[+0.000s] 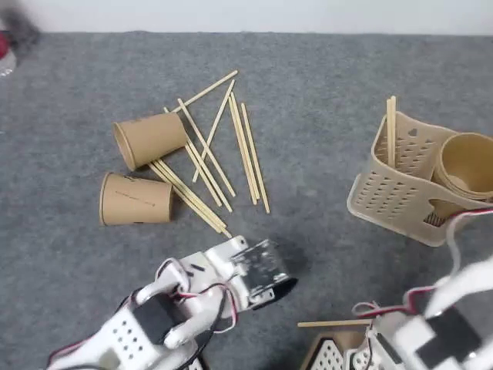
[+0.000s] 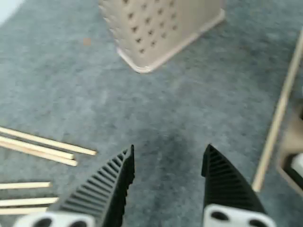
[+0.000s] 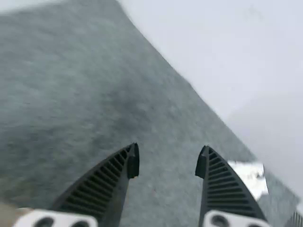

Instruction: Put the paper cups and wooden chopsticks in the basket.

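Two tan paper cups (image 1: 150,139) lying sideways among thin wooden chopsticks (image 1: 246,150) on fuzzy grey table (image 1: 347,77). Perforated beige basket (image 1: 400,181) well apart, holding some of each. Left tool (image 2: 168,156) and right tool (image 3: 168,153) part open, empty.

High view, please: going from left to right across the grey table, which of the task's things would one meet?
Two brown paper cups lying on their sides → scattered wooden chopsticks → beige perforated plastic basket.
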